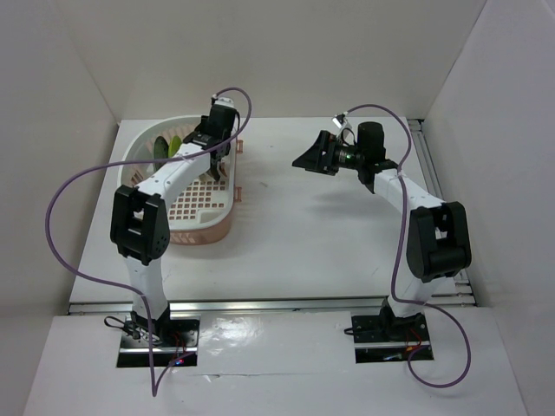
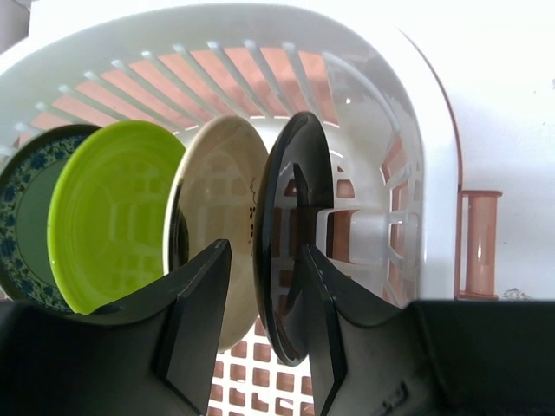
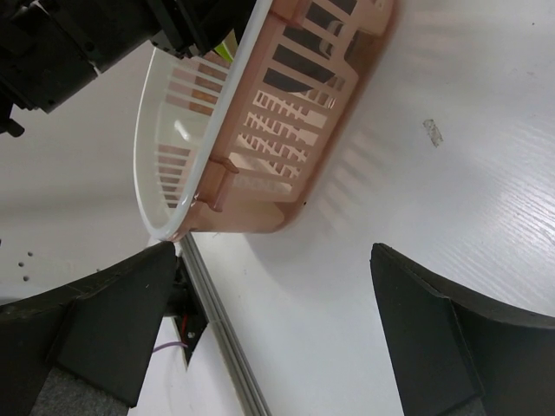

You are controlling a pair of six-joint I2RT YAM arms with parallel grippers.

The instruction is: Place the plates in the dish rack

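Black plate (image 2: 279,199), shiny and round, stands on edge between the half-open jaws of the left gripper (image 2: 264,251). Past it stand the cream plate (image 2: 217,191), lime green plate (image 2: 113,208) and blue patterned plate (image 2: 19,217), all inside the holey pink plastic dish rack (image 3: 260,198). Right gripper (image 3: 273,260) gapes wide, empty.

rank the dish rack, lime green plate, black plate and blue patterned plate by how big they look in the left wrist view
1. dish rack, filling the frame
2. lime green plate and black plate: unsure; black is nearer and almost edge-on
3. blue patterned plate, a sliver behind the green one
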